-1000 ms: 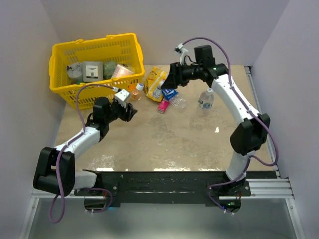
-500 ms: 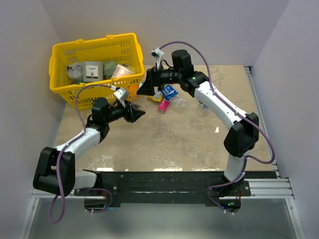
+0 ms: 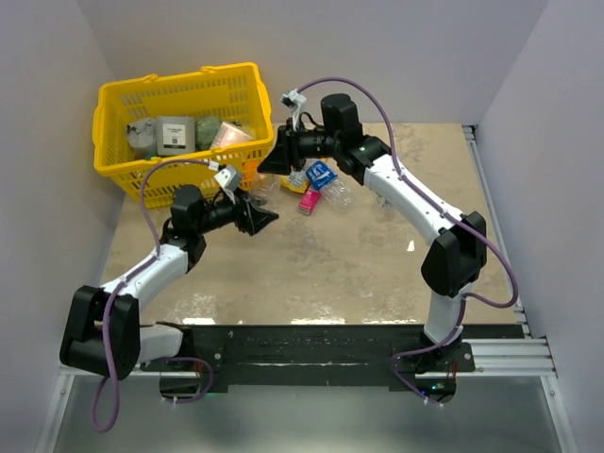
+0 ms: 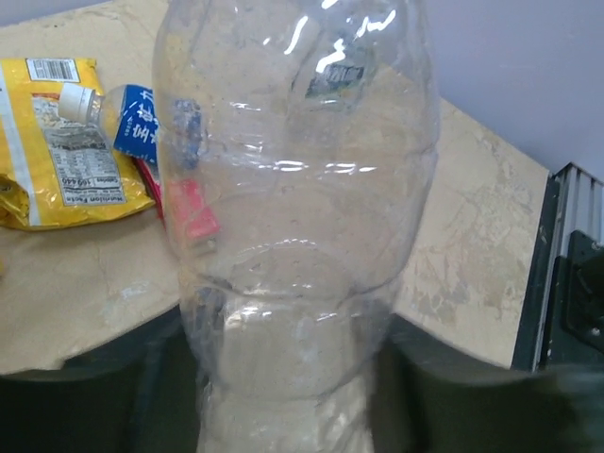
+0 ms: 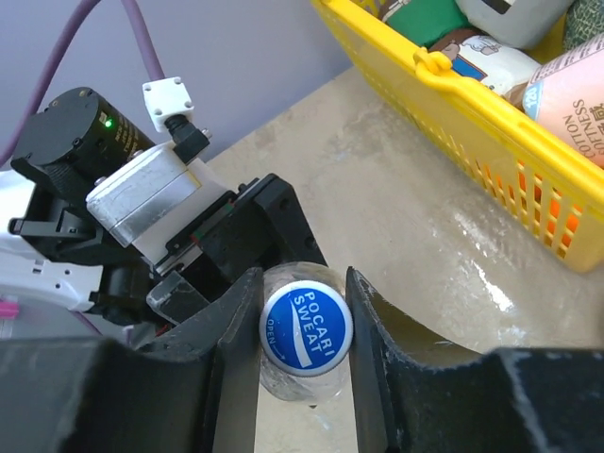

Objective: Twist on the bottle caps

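Above the worktop [image 3: 330,269], just in front of the basket [image 3: 247,68], the right gripper [image 5: 302,294] is clamped on a blue cap [image 5: 305,327] that sits at the mouth of a clear bottle [image 4: 293,236]. The left gripper [image 3: 258,217] is closed round that bottle's body. The likeliest trouble is a crooked start: if the cap sits tilted on the neck, it would cross-thread or jam. The thin wall could also buckle or slip in the left gripper, so the bottle would turn with the cap instead of resisting. A loose pinch could drop the cap. The two grippers are near each other, and a wide wrist turn might bring them together.
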Available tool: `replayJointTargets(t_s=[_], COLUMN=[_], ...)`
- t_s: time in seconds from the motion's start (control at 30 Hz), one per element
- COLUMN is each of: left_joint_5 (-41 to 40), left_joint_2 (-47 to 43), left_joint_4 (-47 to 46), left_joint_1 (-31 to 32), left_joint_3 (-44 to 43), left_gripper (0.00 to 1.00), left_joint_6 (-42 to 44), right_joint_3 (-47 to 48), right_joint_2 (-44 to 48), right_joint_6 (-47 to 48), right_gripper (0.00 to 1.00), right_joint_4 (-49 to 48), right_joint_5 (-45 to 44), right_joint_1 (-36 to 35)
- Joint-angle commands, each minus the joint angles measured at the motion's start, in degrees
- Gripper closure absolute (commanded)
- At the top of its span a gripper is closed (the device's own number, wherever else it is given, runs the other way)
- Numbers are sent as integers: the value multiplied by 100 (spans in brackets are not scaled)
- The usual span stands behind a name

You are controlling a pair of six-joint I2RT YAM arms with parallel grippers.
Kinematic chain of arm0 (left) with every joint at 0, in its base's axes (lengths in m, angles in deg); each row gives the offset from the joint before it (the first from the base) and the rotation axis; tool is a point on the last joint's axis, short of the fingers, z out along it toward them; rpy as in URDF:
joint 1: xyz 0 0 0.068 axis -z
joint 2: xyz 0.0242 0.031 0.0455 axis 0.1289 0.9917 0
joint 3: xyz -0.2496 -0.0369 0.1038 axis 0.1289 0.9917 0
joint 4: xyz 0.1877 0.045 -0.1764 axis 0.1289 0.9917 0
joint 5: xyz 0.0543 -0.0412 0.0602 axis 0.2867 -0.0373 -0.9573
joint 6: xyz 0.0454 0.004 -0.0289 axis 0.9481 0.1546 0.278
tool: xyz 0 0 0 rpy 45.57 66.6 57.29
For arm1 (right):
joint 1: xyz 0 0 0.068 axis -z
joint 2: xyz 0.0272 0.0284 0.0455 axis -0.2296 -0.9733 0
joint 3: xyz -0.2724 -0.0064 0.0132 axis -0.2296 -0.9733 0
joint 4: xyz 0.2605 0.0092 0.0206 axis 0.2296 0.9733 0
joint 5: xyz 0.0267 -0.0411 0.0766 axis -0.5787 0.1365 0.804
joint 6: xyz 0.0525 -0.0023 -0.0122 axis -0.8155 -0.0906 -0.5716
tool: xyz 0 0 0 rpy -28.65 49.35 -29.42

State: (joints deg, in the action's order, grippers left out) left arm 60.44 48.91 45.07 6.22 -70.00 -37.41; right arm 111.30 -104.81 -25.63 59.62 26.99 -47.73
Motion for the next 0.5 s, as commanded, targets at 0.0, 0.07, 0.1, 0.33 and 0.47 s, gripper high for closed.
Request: replayJointTargets(t_s=[0.0, 0.07, 0.1, 0.33, 0.47], left_joint_5=[-339, -839, -980, -1219, -1553], left_joint_2=[-202, -298, -377, -1722, -2293], left_joint_4=[626, 1322, 1935, 3091, 3470], left_joint_1=[26, -9, -53, -1553, -2048], left_joint_3=[-285, -504, -557, -601, -742], left_gripper=[0, 0, 0, 0, 0], left_joint_6=[334, 833, 976, 1363, 1487], right_joint_3=[239, 405, 380, -823, -1201], right_joint_2=[142, 124, 142, 652, 643], right_joint_6=[770, 1219, 1448, 2074, 2126], right_gripper=[85, 89, 91, 94, 93], right_joint_4=[-89, 332, 386, -536, -1046], right_joint_5=[-298, -492, -597, -792, -861], right_joint_1=[-52, -52, -52, -263, -465])
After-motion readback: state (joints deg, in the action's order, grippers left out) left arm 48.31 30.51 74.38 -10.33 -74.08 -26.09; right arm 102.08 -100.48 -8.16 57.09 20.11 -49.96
